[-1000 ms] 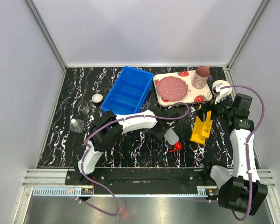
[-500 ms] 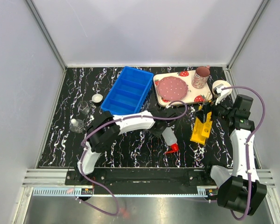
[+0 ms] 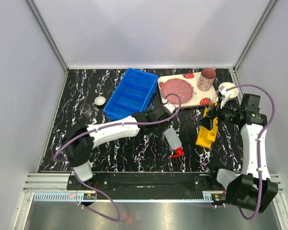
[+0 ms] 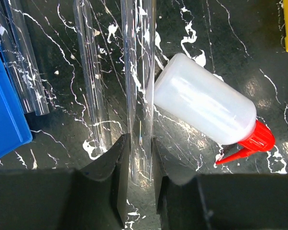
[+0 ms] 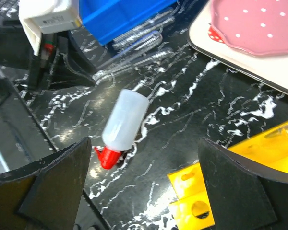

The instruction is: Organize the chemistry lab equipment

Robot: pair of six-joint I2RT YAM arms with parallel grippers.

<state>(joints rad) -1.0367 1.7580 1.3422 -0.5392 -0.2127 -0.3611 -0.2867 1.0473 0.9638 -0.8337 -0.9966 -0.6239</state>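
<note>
The left hand (image 4: 140, 158) is pinched narrow on one thin clear tube (image 4: 138, 72) running straight ahead of it, with the squeeze bottle (image 4: 204, 112) just to its right. This looks like the tube pickup. Next, the tube needs to be lifted clear and carried to the yellow rack (image 3: 207, 130) by the wide-open right hand (image 5: 144, 182).

1 each: btl (image 3: 173, 139), rack (image 3: 207, 132), beaker (image 3: 88, 110), dish (image 3: 100, 100), bin (image 3: 130, 93), tray (image 3: 197, 94), mug (image 3: 207, 79), bowl (image 3: 228, 90); 5 tubes (image 4: 91, 72)
</note>
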